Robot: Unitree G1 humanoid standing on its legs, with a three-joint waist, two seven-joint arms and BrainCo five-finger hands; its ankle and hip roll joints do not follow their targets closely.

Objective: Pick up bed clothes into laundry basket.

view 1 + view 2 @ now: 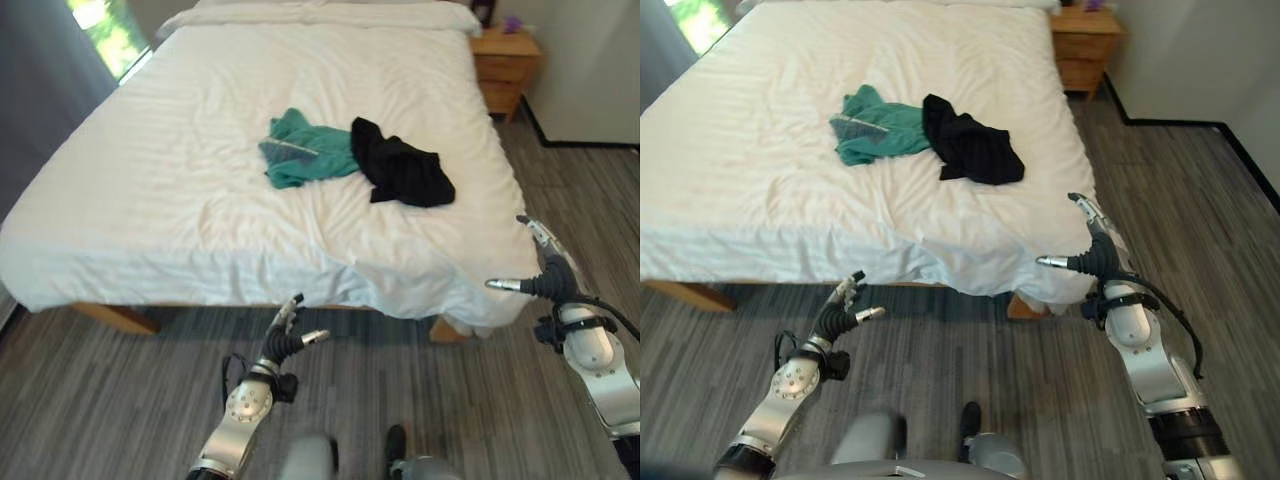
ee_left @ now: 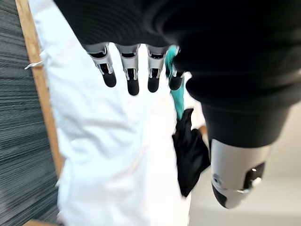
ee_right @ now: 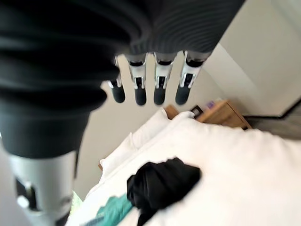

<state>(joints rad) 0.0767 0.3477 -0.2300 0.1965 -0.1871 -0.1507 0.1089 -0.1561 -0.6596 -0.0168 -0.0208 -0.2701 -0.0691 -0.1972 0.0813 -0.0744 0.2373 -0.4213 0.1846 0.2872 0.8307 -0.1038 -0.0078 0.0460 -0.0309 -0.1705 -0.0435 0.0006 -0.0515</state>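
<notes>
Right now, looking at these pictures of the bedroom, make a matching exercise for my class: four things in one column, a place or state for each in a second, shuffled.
Things
1. green garment
2. black garment
3. nightstand
4. right hand

Places or states
A. empty, fingers straight, by the bed's near right corner
B. on the floor beside the head of the bed
C. crumpled mid-bed, on the window side
D. crumpled mid-bed, on the nightstand side

Pairs: 1-C, 2-D, 3-B, 4-A
</notes>
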